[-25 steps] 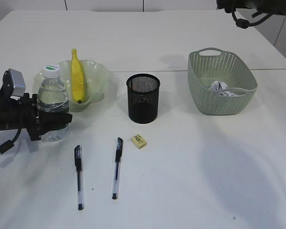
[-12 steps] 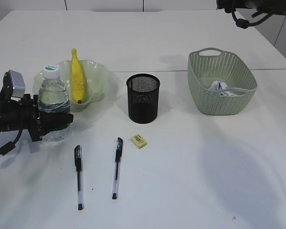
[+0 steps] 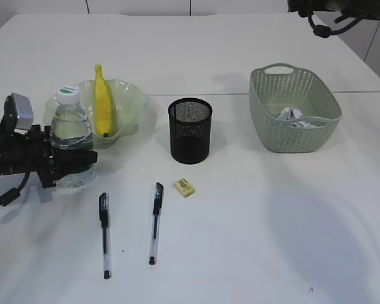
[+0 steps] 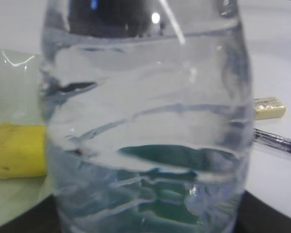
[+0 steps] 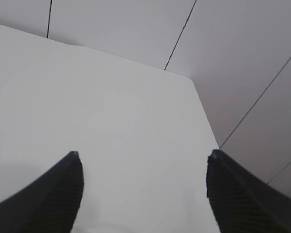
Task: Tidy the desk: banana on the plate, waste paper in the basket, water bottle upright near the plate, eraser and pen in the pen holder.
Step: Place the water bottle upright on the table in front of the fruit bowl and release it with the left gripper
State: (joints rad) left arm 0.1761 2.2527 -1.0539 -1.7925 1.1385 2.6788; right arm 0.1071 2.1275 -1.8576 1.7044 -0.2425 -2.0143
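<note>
White table (image 3: 240, 240) fills the room view, and the things on it are spread out. Far on the left, the left gripper (image 3: 66, 163) has its jaws pinching the low part of the water bottle (image 3: 70, 136). The bottle stands up straight, just beside the green plate (image 3: 133, 104). It looks nearly full, so it may feel a bit heavy, and its smooth, bendy sides could slip or squash. Low on the body seems a good place to hold it. The banana (image 3: 102, 101) lies on the plate. It is soft, so a gentle hold would be best.

Next come two pens (image 3: 104, 234) lying flat on the table, then the small yellow eraser (image 3: 184, 187). They are thin and light. The black pen holder (image 3: 190, 130) stands behind them, with no pen sticking out of it.

On the right, the waste paper (image 3: 294, 117) sits in the green basket (image 3: 272, 136). The right gripper (image 5: 143, 191) hangs high, far from the things, with its jaws spread wide and nothing between them
</note>
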